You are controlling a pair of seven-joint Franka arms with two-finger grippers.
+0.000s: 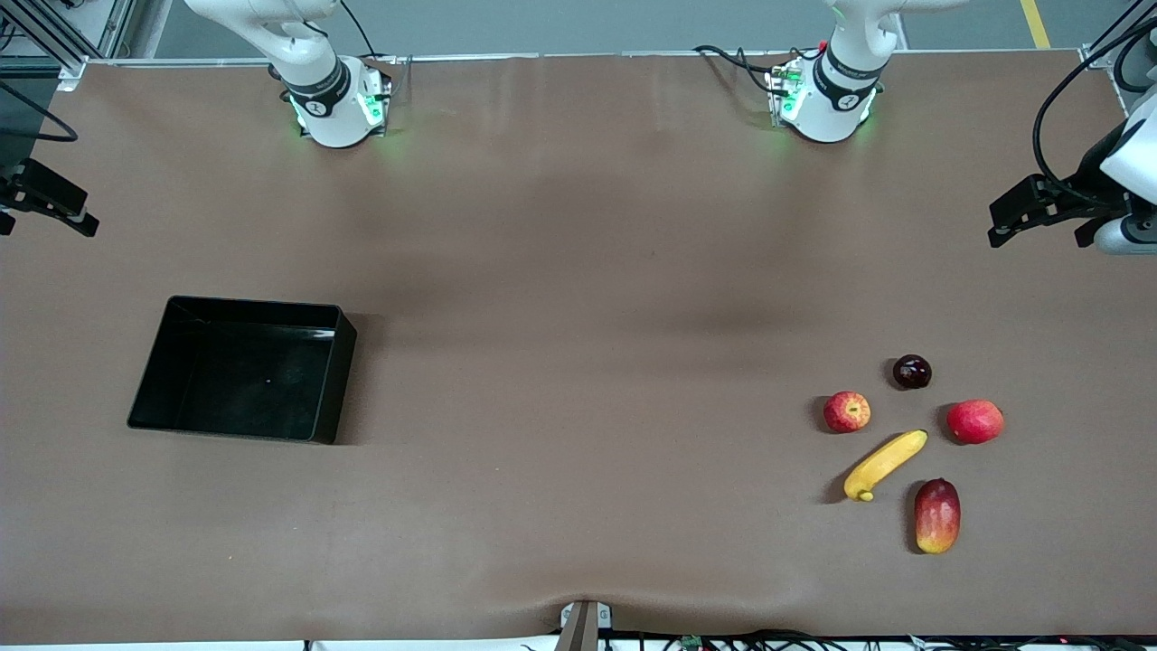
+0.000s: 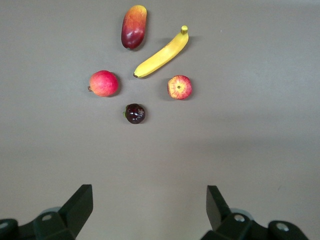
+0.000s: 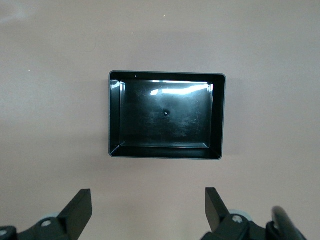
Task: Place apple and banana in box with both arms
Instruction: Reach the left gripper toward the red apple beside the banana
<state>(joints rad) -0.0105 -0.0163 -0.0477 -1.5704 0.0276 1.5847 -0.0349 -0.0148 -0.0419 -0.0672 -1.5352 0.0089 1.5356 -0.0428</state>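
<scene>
At the right arm's end of the table the box [image 1: 242,369], a shallow rectangular black plastic tray with glossy inner walls, is seen standing empty. The right gripper [image 3: 147,212], a black two-finger tool, is held high over the bare brown table [image 1: 578,271] with its jaws spread wide and nothing between them; the box lies well apart from the fruit, so whatever is lifted must be carried the length of the table or passed between the arms, and a drop along the way is judged the chief risk.

Toward the left arm's end, the fruit is clustered closely. The apple [image 1: 847,411], small, round, red with yellowish streaks, lies just beside the banana [image 1: 885,465], a single curved yellow fruit lying slightly nearer the front camera. A small dark, almost black round fruit [image 1: 912,372] lies farther from the camera than the apple. A smoother pinkish-red round fruit [image 1: 975,421] could be taken for the apple by mistake, and an oblong red-and-yellow mango-like fruit [image 1: 937,515] lies close to the banana's stem end, where it might be knocked by a descending finger.

The left gripper [image 2: 150,212] is likewise held aloft, released and empty. A round apple may be expected to roll if pinched off-centre.
</scene>
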